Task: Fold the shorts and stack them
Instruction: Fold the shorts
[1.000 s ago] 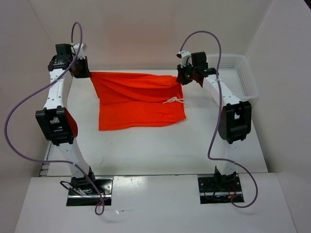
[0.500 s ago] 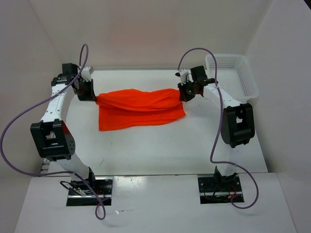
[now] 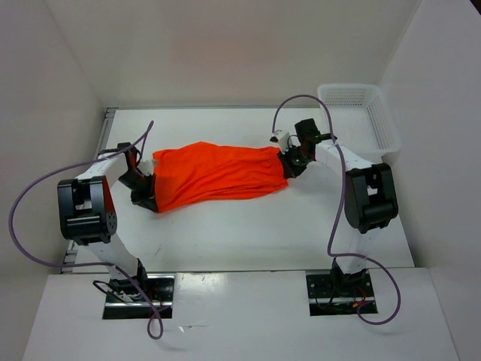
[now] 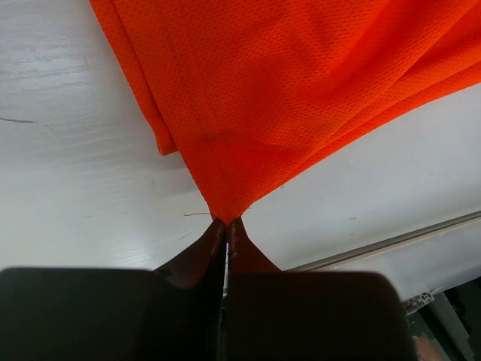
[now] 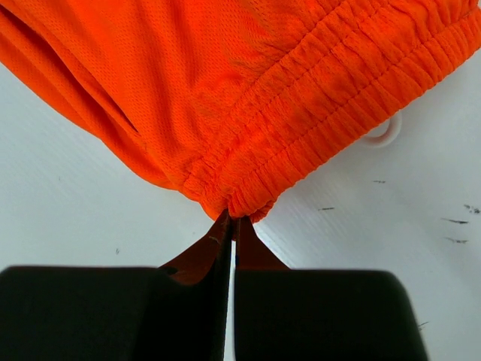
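The shorts [image 3: 218,174] lie on the surface [image 3: 248,226] between the claws, left claw [image 4: 225,224] pinching a hem corner, right claw [image 5: 231,219] the waistband. The white basket [image 3: 385,128] stands beyond the right claw, apart from them.

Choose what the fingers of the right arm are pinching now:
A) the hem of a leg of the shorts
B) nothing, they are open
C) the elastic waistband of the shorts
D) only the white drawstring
C: in the right wrist view the right fingers are shut on the gathered elastic waistband of the shorts, while the drawstring lies off to the side.
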`<state>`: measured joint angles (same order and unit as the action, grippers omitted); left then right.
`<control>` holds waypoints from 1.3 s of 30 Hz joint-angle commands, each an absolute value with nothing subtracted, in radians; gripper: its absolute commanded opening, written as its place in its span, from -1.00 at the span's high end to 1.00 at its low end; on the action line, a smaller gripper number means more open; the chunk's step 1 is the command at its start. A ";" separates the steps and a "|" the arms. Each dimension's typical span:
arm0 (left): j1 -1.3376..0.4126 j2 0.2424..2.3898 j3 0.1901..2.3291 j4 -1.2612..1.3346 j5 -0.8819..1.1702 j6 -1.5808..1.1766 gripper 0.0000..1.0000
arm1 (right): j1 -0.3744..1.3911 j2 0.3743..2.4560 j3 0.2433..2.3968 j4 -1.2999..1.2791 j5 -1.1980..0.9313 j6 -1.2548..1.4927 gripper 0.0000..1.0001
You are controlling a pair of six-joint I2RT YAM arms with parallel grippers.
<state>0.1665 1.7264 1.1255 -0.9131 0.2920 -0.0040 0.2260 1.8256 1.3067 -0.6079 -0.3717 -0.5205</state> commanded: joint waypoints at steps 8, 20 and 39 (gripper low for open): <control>0.207 1.761 1.244 -0.916 0.233 0.000 1.00 | 0.221 1.746 1.500 -0.726 -0.492 -0.526 1.00; 0.241 1.815 1.236 -0.916 0.210 0.000 1.00 | 0.221 1.735 1.416 -0.926 -0.470 -0.712 1.00; 0.241 1.756 1.354 -1.005 0.354 0.000 0.00 | 0.210 1.726 1.217 -0.729 -0.457 -0.447 -0.70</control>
